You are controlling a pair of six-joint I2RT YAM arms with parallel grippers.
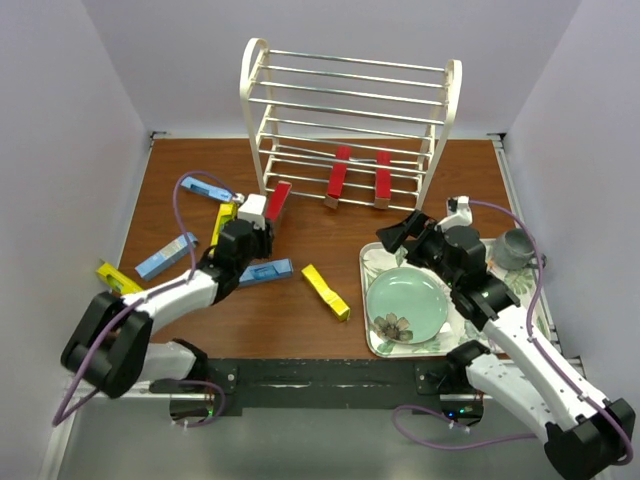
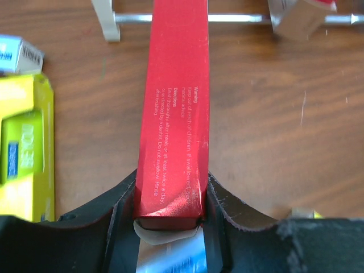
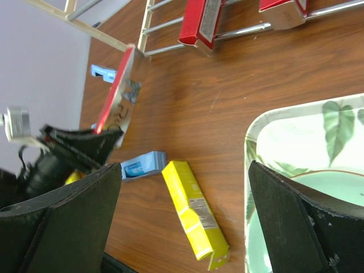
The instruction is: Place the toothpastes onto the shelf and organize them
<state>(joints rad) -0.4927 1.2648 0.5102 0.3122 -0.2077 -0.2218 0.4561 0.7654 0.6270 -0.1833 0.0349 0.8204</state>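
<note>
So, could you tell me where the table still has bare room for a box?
Bare wood lies between the shelf's front and the loose yellow toothpaste, and beside the shelf's right frame. The left side is crowded: blue toothpastes and yellow toothpastes lie around the left gripper, shut on a red toothpaste. The tray fills the near right.

Robotics test cell, not a home. Wood-grain bench (image 1: 330,240) is enclosed on three sides by plain pale walls (image 1: 70,150). Left arm (image 1: 170,300) and right arm (image 1: 530,350), both cabled, are bolted to a black rail (image 1: 330,380) at the near edge. Household props are laid out: white shelf (image 1: 350,110), boxed toothpastes (image 1: 326,291), floral tray (image 1: 366,300).
</note>
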